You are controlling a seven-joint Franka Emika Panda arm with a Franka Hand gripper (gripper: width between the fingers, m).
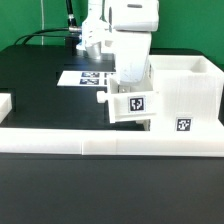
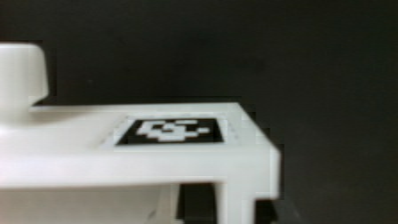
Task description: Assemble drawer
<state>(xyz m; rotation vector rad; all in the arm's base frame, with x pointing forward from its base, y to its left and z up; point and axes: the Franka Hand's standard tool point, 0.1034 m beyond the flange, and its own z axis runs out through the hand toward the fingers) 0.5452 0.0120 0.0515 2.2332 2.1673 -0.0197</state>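
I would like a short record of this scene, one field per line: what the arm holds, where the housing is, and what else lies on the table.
held part: small white tray with a square tag, at the gripper
jaws: nearly shut, gripping the tray
housing: large white box, on the exterior view's right, beside the tray
marker board: flat on the black table, behind the arm
wrist view: tagged white part close up
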